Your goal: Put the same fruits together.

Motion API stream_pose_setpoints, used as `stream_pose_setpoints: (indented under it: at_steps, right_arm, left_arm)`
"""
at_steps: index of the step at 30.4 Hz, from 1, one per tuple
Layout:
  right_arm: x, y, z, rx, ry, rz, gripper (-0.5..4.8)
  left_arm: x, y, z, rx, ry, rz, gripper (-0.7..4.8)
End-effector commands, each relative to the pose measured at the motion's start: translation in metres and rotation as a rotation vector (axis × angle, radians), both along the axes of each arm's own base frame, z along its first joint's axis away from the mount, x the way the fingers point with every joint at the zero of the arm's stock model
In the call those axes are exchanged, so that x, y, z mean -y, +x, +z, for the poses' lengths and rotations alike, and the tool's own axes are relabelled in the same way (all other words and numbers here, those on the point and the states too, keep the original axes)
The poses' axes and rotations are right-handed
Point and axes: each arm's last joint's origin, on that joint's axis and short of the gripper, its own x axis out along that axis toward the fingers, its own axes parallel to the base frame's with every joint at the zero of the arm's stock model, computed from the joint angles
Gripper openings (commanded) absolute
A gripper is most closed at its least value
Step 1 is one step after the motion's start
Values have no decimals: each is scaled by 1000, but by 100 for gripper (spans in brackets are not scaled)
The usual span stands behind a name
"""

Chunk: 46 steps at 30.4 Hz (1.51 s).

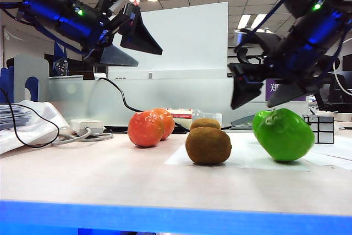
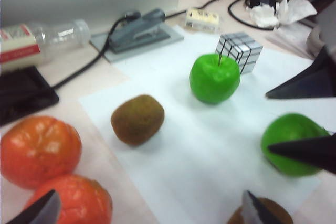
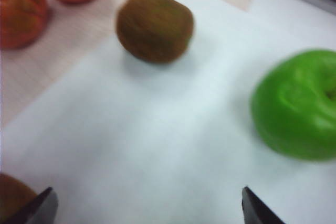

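Observation:
Two orange-red balls [image 1: 146, 129] [image 1: 166, 119] sit touching at centre left. One brown kiwi [image 1: 208, 145] lies in front on the white sheet, the other [image 1: 205, 123] behind it. Two green apples [image 1: 286, 135] [image 1: 259, 118] stand apart at the right. My left gripper [image 1: 132, 48] hangs open high above the orange balls. My right gripper [image 1: 264, 94] hovers open just above the apples. The left wrist view shows an orange ball [image 2: 39, 150], a kiwi [image 2: 137, 119], an apple [image 2: 214, 78] and the open left gripper [image 2: 149, 205]. The right wrist view shows a kiwi [image 3: 155, 26], an apple [image 3: 299, 103] and the empty right gripper [image 3: 147, 200].
A silver mirror cube [image 1: 319, 127] [image 2: 240, 51] stands behind the apples. A stapler [image 2: 139, 27], a plastic bottle [image 2: 37, 38] and a black cable lie at the back. A white power adapter [image 1: 85, 126] and papers sit at the left. The white sheet [image 2: 210, 145] lies under the kiwis and apples.

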Motion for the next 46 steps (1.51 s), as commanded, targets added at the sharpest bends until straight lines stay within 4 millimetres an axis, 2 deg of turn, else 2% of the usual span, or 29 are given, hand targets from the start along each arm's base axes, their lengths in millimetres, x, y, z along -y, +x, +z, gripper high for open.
stream_pose_setpoints:
  at_steps: [1,8,16,28,39,46]
  right_arm:
    - [2,-10,12,-7,2,18,479]
    - [1,-30,33,-14,52,106,479]
    - [-23,-42,24,-75,17,226,479]
    - [-34,-32,-5,-172,7,293,479]
    - [-40,-26,-12,-170,57,358,479]
    - [-44,-22,-25,-216,63,379,479]
  left_arm:
    - [0,-3,8,10,-12,-29,479]
    - [0,-10,12,-22,-38,-107,479]
    - [0,-15,6,-113,-32,-160,479]
    - [-1,-17,6,-121,-30,-174,479]
    - [-1,-16,7,-112,-25,-173,479]
    - [-1,-16,6,-111,-23,-168,479]
